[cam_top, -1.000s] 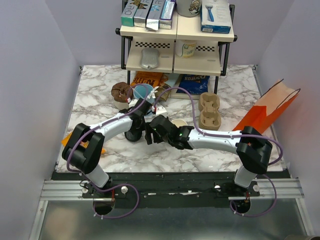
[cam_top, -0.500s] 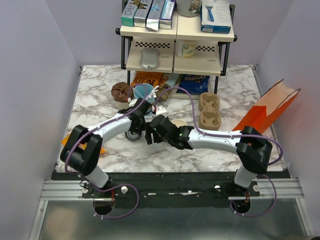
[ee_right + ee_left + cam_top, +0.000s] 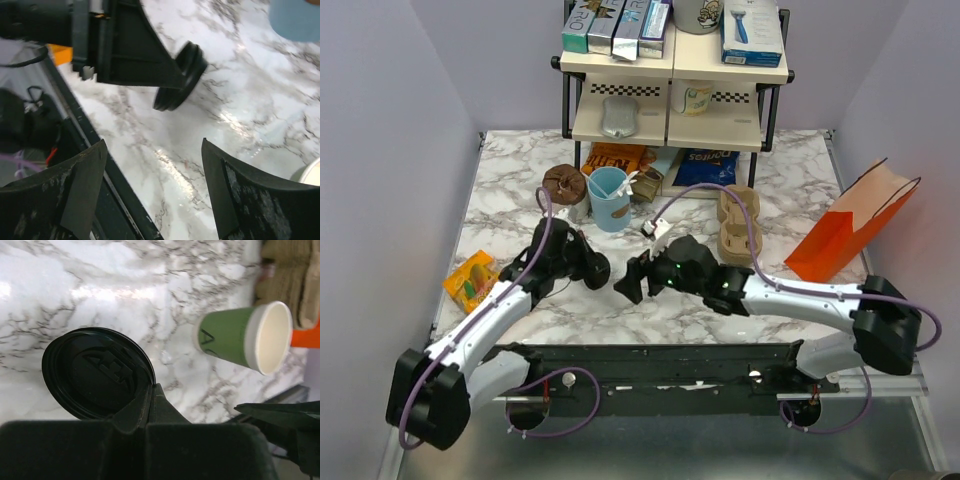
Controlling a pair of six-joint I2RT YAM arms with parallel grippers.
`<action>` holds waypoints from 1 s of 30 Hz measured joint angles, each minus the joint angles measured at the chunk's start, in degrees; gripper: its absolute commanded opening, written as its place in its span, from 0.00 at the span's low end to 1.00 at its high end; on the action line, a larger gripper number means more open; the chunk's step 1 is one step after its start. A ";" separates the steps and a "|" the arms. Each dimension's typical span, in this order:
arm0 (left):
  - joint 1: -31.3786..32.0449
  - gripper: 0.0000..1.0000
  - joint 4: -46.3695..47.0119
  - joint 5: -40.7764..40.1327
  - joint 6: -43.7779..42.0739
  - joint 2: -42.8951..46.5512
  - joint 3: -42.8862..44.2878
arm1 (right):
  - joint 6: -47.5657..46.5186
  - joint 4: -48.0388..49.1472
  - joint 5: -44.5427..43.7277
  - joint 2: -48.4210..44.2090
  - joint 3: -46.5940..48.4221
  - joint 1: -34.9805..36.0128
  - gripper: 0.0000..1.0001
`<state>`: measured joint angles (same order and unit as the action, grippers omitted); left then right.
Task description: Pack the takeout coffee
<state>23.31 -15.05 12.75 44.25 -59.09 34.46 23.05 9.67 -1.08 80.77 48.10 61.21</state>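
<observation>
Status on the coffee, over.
Left gripper shut on black lid. Right gripper open, empty. Green cup lidless. Nothing between lid and cup.

green cup (image 3: pixel 225 337), black lid (image 3: pixel 90 372), white grey-veined marble table (image 3: pixel 100 285), orange bag (image 3: pixel 845 228)

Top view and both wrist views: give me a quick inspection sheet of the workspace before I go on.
Surface: marble table, no spill seen.
Job's things: green cup has its lid off and is near the carriers; black lid is held apart from it.
Clutter: blue cup, orange bag, snack packet.
Pincers: left pincer shut on the lid's rim; right pincer open, empty.
Cables: purple cables run along both arms; one loops above the carriers.
Surroundings: shelf rack at the far edge, plain walls.
</observation>
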 measured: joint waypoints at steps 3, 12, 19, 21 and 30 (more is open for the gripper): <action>-0.81 0.00 2.49 6.45 0.85 5.05 -1.84 | -3.89 5.05 4.81 -5.03 -4.68 0.00 0.96; -1.38 0.00 13.09 19.45 3.43 20.85 -4.17 | -8.59 12.55 9.22 -17.20 -10.75 -0.66 1.00; -1.60 0.00 24.76 27.06 8.00 27.56 -8.15 | -8.94 16.00 14.19 -22.14 -13.20 -4.98 1.00; -1.60 0.00 27.54 28.96 9.35 28.87 -9.33 | -8.81 17.31 17.14 -22.93 -14.23 -6.32 1.00; -1.62 0.00 30.82 31.69 10.27 30.84 -9.84 | 2.58 17.49 19.65 -22.99 -11.63 -6.80 0.91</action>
<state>21.69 15.77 44.45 54.52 -28.25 24.62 25.63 27.16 18.57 57.78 36.47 54.41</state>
